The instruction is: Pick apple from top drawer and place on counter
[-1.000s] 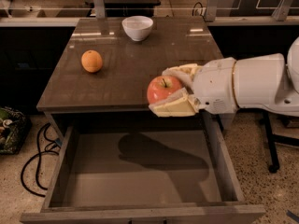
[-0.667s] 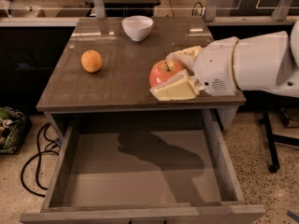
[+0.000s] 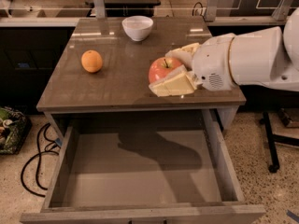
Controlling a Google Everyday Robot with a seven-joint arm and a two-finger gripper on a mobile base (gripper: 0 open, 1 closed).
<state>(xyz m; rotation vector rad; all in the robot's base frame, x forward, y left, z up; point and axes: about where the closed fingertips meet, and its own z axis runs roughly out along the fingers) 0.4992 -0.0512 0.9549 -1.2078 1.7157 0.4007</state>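
Observation:
The red apple [image 3: 160, 68] with its short stem is held between the cream fingers of my gripper [image 3: 169, 71], above the front right part of the counter [image 3: 117, 83]. The apple does not touch the counter. The white arm reaches in from the right. The top drawer [image 3: 140, 171] stands pulled out below the counter, and its flat bottom is bare, with the arm's shadow on it.
An orange fruit [image 3: 91, 61] lies on the left part of the counter. A white bowl [image 3: 138, 27] stands at the back middle. Cables [image 3: 35, 160] lie on the floor to the left of the drawer. A chair base [image 3: 273, 139] stands at the right.
The gripper has carried the apple further back and slightly up over the counter, away from the front edge above the drawer.

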